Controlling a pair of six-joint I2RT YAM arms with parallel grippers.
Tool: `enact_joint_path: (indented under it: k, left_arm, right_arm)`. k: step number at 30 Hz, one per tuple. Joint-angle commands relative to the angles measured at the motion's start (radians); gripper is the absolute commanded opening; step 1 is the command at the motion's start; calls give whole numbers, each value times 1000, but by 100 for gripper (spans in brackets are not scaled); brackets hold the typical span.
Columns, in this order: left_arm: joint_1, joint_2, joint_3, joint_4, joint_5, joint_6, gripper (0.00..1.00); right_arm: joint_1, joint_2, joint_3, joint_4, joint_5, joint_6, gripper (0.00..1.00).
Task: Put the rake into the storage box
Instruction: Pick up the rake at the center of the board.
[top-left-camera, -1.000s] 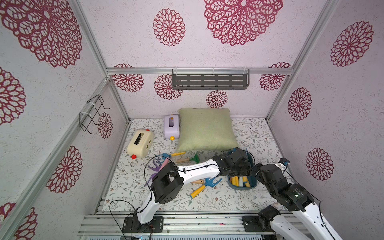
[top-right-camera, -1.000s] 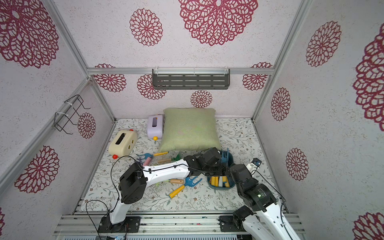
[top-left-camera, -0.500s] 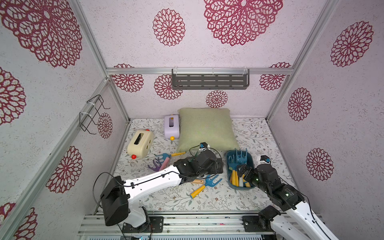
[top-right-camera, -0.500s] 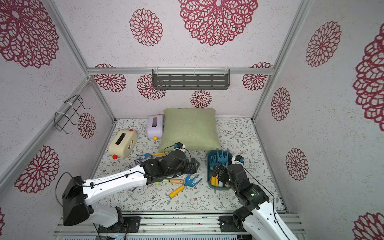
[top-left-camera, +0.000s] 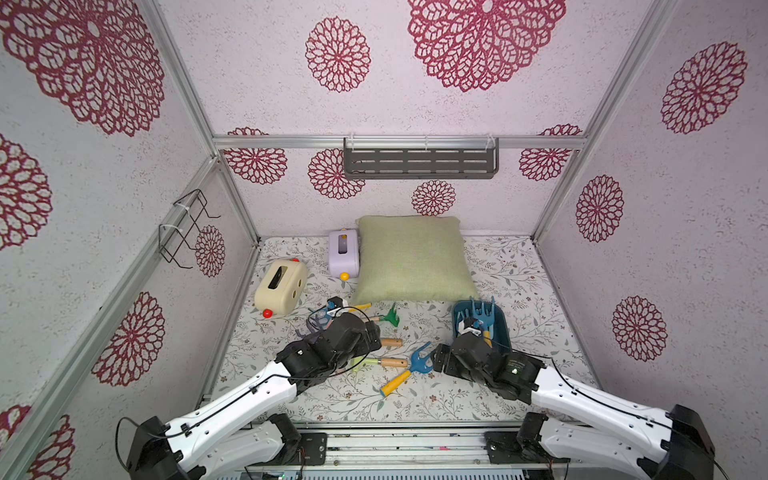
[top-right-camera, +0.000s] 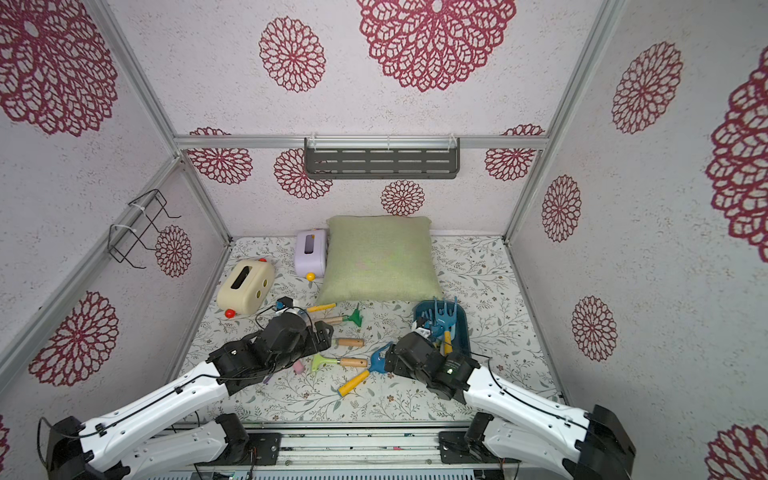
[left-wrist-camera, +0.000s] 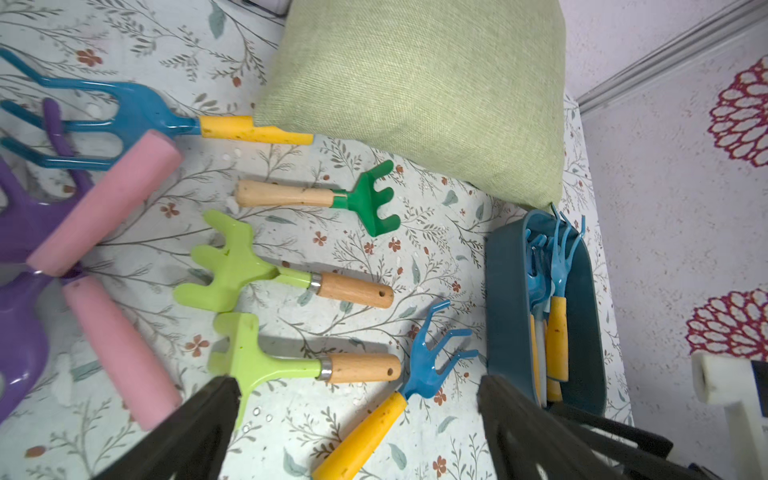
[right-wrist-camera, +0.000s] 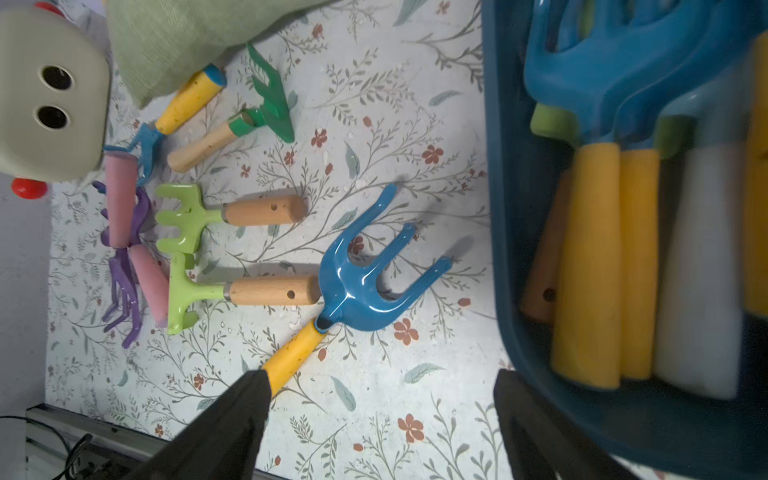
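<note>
- The storage box (top-left-camera: 503, 332) sits on the floral surface (top-left-camera: 540, 282), at the near corner of the green pillow (top-left-camera: 411, 257). Several yellow-handled rakes (right-wrist-camera: 598, 266) already lie inside it, tines toward the pillow.
- A loose blue rake (top-left-camera: 405, 374) lies flat on the surface just beside the box, outside it. Its tines point toward the pillow and its yellow handle runs back toward the near edge.
- The right jaws are spread wide and grasp nothing. In the right wrist view the loose blue rake (right-wrist-camera: 332, 316) has its handle end at the tip of one finger (right-wrist-camera: 245, 403) and its head ahead of the gap. The box wall (right-wrist-camera: 511, 249) runs by the other finger. We cannot tell whether that finger touches the handle.
- The left jaws are also released and empty, above two lime-green rakes (left-wrist-camera: 232, 270). In the left wrist view the loose blue rake (left-wrist-camera: 399, 399) lies on the surface below the gap between the fingers, with the box (left-wrist-camera: 507, 299) just beyond one of them.
</note>
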Motion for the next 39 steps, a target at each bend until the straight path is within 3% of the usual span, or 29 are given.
enact_joint_path:
  k: [1, 8, 23, 30, 35, 39]
  left_arm:
    - [36, -63, -46, -52, -31, -12, 97]
    - [77, -163, -125, -64, -20, -23, 97]
    - [105, -262, -189, -90, -14, -32, 97]
    - [112, -266, -196, -89, -8, -34, 97]
    - [118, -249, -190, -83, 0, -29, 97]
    - [121, -239, -184, -81, 1, -26, 97]
  right_arm:
    - [57, 98, 77, -32, 73, 99, 87]
    - [162, 314, 184, -26, 46, 192, 79]
    - [175, 644, 397, -64, -85, 239, 62]
    - [175, 819, 509, -142, -159, 228, 46]
    - [169, 861, 527, -153, -167, 224, 33]
    - [156, 819, 535, -212, -102, 229, 25]
